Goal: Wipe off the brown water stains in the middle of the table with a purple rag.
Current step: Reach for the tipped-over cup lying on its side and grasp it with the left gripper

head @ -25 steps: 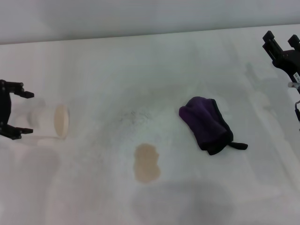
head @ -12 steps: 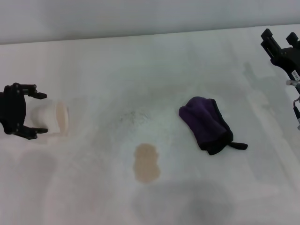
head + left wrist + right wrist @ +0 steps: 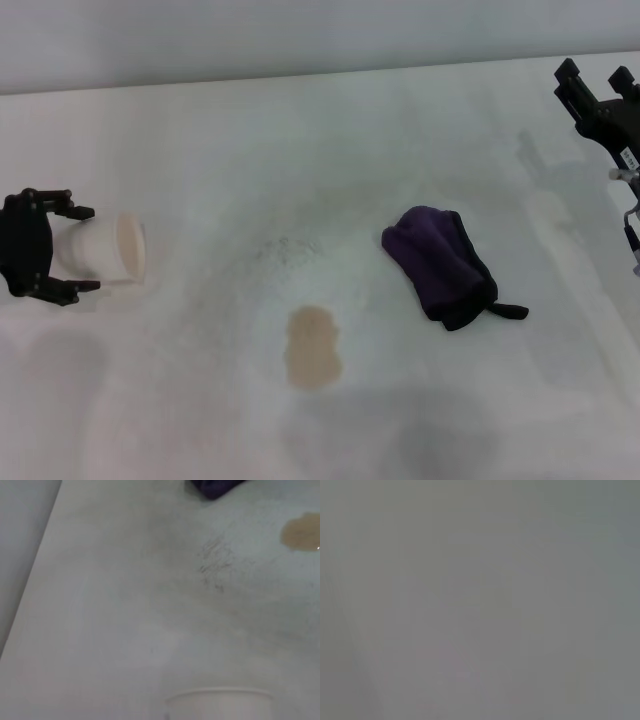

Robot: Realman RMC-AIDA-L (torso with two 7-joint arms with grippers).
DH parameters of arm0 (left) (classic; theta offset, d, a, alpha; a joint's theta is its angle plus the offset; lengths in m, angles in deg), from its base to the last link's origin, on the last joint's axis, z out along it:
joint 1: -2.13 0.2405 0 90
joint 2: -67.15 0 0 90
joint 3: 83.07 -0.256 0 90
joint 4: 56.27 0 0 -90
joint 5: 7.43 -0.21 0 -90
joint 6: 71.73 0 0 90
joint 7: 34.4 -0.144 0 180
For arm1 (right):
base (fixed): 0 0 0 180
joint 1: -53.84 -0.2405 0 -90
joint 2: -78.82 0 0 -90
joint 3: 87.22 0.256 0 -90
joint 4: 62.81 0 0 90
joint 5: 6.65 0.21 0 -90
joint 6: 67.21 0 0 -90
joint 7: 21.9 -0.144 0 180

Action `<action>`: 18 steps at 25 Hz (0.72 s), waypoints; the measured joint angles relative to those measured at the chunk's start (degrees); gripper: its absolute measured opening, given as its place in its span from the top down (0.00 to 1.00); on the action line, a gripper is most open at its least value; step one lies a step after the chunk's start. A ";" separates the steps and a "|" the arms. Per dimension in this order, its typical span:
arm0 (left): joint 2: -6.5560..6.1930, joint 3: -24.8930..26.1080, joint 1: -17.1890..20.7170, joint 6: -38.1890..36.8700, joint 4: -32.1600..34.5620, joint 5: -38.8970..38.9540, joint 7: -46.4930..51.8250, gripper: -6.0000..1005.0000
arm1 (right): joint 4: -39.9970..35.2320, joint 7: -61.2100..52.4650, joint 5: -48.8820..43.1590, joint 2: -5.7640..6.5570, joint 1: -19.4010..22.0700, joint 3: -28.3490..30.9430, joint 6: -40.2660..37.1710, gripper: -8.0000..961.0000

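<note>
The purple rag point(image 3: 443, 265) lies bunched on the white table point(image 3: 300, 130), right of centre, its black strap pointing right; a corner of the rag point(image 3: 215, 487) shows in the left wrist view. The brown water stains point(image 3: 313, 346) form one tan patch left of and nearer than the rag, also seen as the stains point(image 3: 300, 532). My left gripper point(image 3: 78, 250) is at the far left, its fingers open on either side of a white paper cup point(image 3: 105, 249) lying on its side. My right gripper point(image 3: 597, 82) hangs open at the far right, well beyond the rag, holding nothing.
A faint grey speckled smudge point(image 3: 290, 248) marks the table between the cup and the rag, also seen as the smudge point(image 3: 215, 562). The cup's rim point(image 3: 219, 700) shows at the left wrist view's near edge, right of centre. The right wrist view shows only plain grey.
My left gripper has moved right from the table's edge and brought its fingers around the cup. The right gripper, rag and stain have hardly moved.
</note>
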State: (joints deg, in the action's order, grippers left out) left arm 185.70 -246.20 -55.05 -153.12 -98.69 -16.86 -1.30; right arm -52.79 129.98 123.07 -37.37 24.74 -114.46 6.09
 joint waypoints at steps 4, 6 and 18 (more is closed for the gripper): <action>-0.02 0.01 0.64 0.13 0.11 0.44 0.06 0.12 | 0.09 0.00 -0.04 0.00 -0.15 -0.12 0.00 0.11; -0.02 0.01 0.81 0.18 0.15 0.73 0.06 0.12 | 0.14 0.00 -0.08 0.00 -0.16 -0.28 0.00 0.11; -0.16 0.00 2.20 0.62 1.02 3.10 -0.16 0.13 | 1.08 0.06 -0.18 0.00 0.03 -0.61 0.00 0.11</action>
State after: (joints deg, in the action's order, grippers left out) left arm 185.53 -246.20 -52.85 -152.50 -97.67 -13.75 -1.46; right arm -51.72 130.04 122.89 -37.37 24.76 -115.07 6.09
